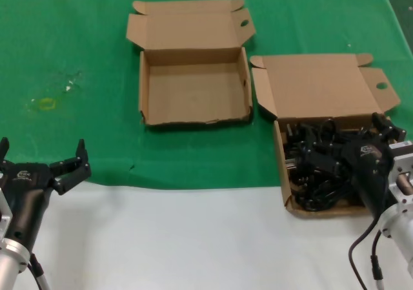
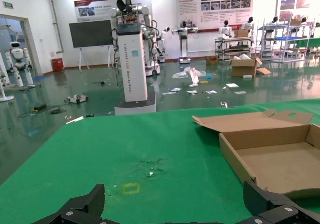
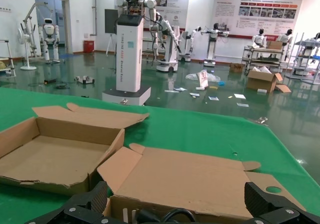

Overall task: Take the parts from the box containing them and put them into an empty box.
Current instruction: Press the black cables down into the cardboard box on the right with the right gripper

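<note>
While both arms sit at the near bench edge, the cords lie in the right-hand box.

Nearest, the left end effector [image 1: 64, 170] hangs open over the bench [image 1: 193, 238], idle; the right end effector [image 1: 342, 145] stands spread apart above the parts [image 1: 316, 164], a black tangle inside the box containing them [image 1: 322, 86]. Farther back and just left, the empty box [image 1: 193, 86] rests open on the green cloth [image 1: 77, 57].
</note>
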